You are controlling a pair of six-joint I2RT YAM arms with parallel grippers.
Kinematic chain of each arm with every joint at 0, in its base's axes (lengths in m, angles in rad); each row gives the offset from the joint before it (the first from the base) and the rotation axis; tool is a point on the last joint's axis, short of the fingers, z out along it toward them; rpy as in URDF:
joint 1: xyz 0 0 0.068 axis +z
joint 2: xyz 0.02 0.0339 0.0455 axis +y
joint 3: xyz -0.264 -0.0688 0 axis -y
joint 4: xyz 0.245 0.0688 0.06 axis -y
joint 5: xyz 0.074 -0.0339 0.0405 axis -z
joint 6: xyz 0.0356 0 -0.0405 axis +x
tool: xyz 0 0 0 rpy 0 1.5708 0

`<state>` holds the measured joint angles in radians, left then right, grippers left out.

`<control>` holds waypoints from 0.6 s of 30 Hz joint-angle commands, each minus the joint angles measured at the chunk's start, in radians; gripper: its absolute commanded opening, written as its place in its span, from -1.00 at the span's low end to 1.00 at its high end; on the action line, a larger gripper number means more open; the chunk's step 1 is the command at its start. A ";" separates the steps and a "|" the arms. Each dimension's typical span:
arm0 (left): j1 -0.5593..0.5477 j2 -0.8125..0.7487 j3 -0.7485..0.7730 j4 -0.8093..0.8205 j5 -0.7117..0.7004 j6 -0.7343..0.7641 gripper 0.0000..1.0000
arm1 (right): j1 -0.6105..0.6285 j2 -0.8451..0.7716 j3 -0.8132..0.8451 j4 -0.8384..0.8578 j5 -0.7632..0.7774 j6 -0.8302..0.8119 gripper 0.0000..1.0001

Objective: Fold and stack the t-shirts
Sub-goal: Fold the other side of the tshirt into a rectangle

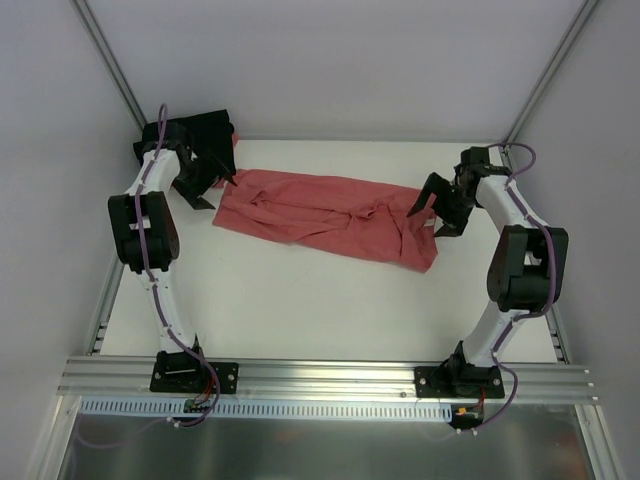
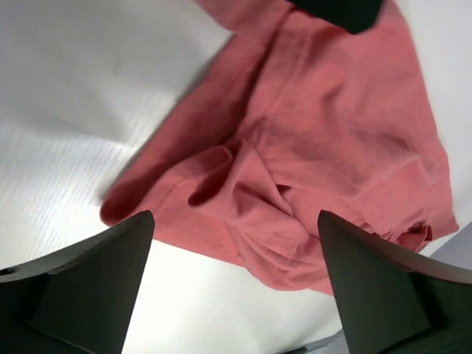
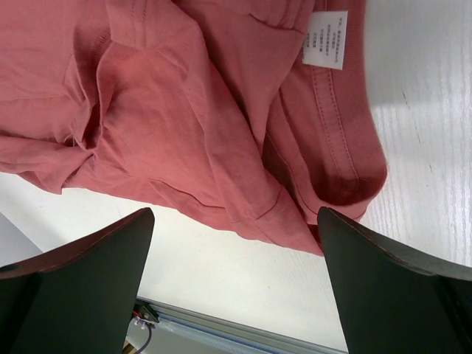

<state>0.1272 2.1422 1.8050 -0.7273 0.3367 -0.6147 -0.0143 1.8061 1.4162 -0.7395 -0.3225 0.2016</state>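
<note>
One coral t-shirt, unfolded, and a stack with a folded black one on top.

Item 1: coral-red t-shirt (image 1: 320, 215). It lies rumpled in a long band on the white table (image 1: 300, 310), spanning the gap between the two pincers with one end under each.
- Long axis: runs pincer to pincer, the right-hand end slanting slightly toward the arm bases.
- Orientation: the white neck label (image 3: 324, 38) sits at the right pincer's end, so the collar probably points that way. A stitched edge lies under the left pincer; hem or sleeve cannot be told.
- Handling, as judged: light, limp cotton, with no stiffness and nothing fragile. It will sag and drag rather than slide cleanly, and the creases will travel with it.
- Best hold: a pinch on a stitched edge at each end, so that it can be drawn flat.

Item 2: black t-shirt (image 1: 205, 132). It lies folded on a stack just beyond the left pincer, at the far corner, and seems to touch the coral end.

Left gripper (image 1: 212, 188): jaws spread wide above the coral cloth, holding nothing.

Right gripper (image 1: 435, 215): jaws at full spread over the label end, empty.
</note>
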 commanded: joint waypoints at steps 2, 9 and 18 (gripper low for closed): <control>0.020 -0.021 0.019 -0.005 -0.048 -0.023 0.97 | 0.010 0.016 0.067 -0.024 -0.006 0.004 0.99; 0.035 -0.212 -0.186 0.172 -0.122 -0.034 0.97 | 0.039 0.013 0.066 -0.008 -0.023 0.013 0.99; -0.020 -0.260 -0.341 0.215 0.103 -0.074 0.97 | 0.088 0.150 0.110 0.046 -0.084 0.047 0.99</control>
<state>0.1417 1.9148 1.5059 -0.5377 0.3450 -0.6624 0.0605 1.9114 1.4673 -0.7162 -0.3645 0.2256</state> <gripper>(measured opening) 0.986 0.993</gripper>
